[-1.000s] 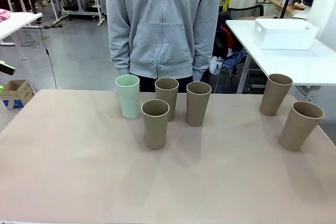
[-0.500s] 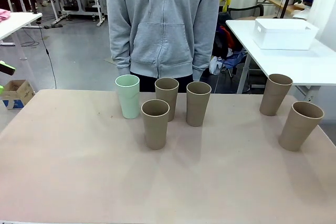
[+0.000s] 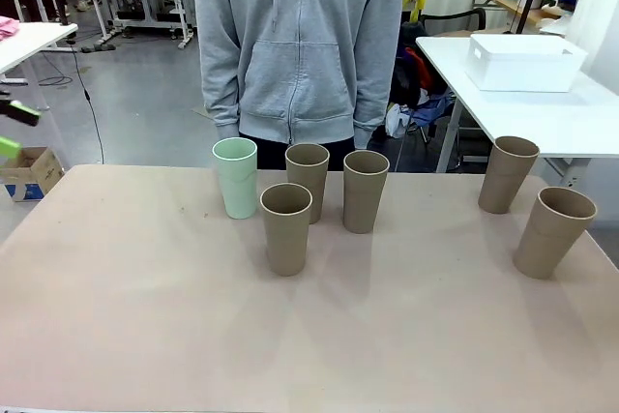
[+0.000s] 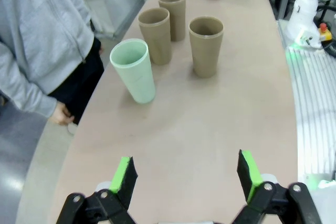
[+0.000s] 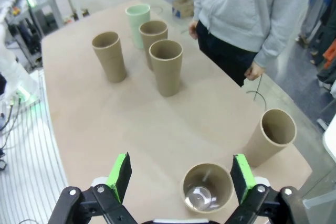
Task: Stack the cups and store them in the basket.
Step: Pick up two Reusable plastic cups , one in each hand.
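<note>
Six tall tapered handleless matte cups, all upright on the pinkish-beige tabletop [image 3: 145, 316]. Long axes are vertical, mouths up, rims wider than bases. None stacked, none tipped.

Four form a cluster near the far edge, in front of the person in a grey zip hoodie [image 3: 300, 45]. The pale mint green cup [image 3: 236, 178] is at the cluster's left. Just right of it is the middle tan-brown cup [image 3: 308, 181], then the third tan-brown cup [image 3: 366, 191], in a rough row w/ small gaps. The front tan-brown cup [image 3: 286, 229] stands a bit nearer the robot, in front of the gap between the mint one and its neighbour.

Two more are well apart, over on the right: the far-right tan-brown cup [image 3: 509, 174] near the far edge, and the near-right tan-brown cup [image 3: 553, 232] closer in by the right edge.

The white rectangular plastic basket [image 3: 524, 62] w/ rolled rim isn't on this tabletop. It sits on a separate white table [image 3: 580, 123] beyond the right far corner, long side toward us.

Left end effector [image 4: 185, 167]: green pads spread wide, gripping nothing, looking along the tabletop toward the mint cup. Right end effector [image 5: 180, 167]: also wide open, empty, hanging above the near-right cup, whose mouth shows just inside one pad.
</note>
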Motion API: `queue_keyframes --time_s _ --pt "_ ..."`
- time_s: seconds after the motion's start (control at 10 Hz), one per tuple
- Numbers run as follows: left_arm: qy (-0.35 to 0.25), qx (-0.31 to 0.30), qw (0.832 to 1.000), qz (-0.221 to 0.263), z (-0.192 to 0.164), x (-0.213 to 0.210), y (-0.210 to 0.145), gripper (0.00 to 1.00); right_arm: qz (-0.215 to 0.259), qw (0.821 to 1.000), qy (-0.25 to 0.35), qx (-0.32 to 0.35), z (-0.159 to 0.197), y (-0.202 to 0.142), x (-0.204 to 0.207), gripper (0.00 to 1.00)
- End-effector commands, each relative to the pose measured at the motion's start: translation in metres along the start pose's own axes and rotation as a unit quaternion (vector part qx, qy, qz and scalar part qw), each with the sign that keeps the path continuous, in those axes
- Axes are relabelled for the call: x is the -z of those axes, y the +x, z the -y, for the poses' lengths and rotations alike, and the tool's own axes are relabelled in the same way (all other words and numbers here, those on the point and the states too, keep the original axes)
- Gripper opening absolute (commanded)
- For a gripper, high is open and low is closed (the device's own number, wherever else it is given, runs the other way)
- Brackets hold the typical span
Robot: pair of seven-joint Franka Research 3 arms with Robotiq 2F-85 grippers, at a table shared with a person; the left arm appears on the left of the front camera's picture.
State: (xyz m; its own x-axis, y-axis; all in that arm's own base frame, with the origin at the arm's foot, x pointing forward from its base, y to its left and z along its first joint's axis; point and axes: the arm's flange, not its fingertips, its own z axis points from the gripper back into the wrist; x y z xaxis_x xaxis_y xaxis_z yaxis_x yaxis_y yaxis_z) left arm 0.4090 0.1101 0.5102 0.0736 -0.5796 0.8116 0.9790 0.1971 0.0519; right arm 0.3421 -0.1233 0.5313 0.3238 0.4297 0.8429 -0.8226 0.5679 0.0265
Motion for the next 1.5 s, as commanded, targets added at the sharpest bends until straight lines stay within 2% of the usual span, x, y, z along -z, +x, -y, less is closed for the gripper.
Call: queue_keyframes --time_s 0.0,0.2,0.4,0.5,0.6,0.7,0.8,0.9,1.0,1.3,1.4 --pt "-0.047 0.019 0.998 0.044 -0.05 0.013 0.003 1.0 0.045 0.998 0.047 -0.009 0.066 -0.008 0.008 1.0" --pt "-0.087 0.019 0.993 0.078 -0.082 0.039 -0.012 1.0 0.07 0.995 0.054 -0.035 0.108 -0.035 0.012 1.0" --pt "-0.102 0.047 0.985 0.133 -0.104 0.067 -0.03 1.0 0.102 0.989 0.087 -0.067 0.145 -0.065 0.017 1.0" --pt "-0.128 0.077 0.975 0.164 -0.107 0.083 -0.037 1.0 0.102 0.987 0.106 -0.066 0.158 -0.08 0.023 1.0" --pt "-0.154 0.088 0.969 0.172 -0.113 0.101 -0.045 1.0 0.09 0.986 0.123 -0.061 0.171 -0.097 0.028 1.0" --pt "-0.151 0.089 0.969 0.172 -0.116 0.118 -0.048 1.0 0.088 0.985 0.143 -0.045 0.181 -0.112 0.027 1.0" --pt "-0.142 0.085 0.971 0.171 -0.113 0.134 -0.045 1.0 0.098 0.981 0.164 -0.035 0.182 -0.122 0.021 1.0" --pt "-0.168 0.067 0.97 0.162 -0.105 0.135 -0.041 1.0 0.115 0.969 0.217 -0.02 0.165 -0.111 0.014 1.0" --pt "-0.152 0.08 0.971 0.165 -0.111 0.132 -0.053 1.0 0.101 0.984 0.147 -0.025 0.163 -0.129 0.037 1.0" --pt "-0.152 0.08 0.971 0.165 -0.111 0.132 -0.053 1.0 0.101 0.984 0.147 -0.025 0.163 -0.129 0.037 1.0" --pt "-0.155 0.076 0.971 0.166 -0.111 0.136 -0.054 1.0 0.105 0.981 0.164 -0.024 0.171 -0.132 0.033 1.0"
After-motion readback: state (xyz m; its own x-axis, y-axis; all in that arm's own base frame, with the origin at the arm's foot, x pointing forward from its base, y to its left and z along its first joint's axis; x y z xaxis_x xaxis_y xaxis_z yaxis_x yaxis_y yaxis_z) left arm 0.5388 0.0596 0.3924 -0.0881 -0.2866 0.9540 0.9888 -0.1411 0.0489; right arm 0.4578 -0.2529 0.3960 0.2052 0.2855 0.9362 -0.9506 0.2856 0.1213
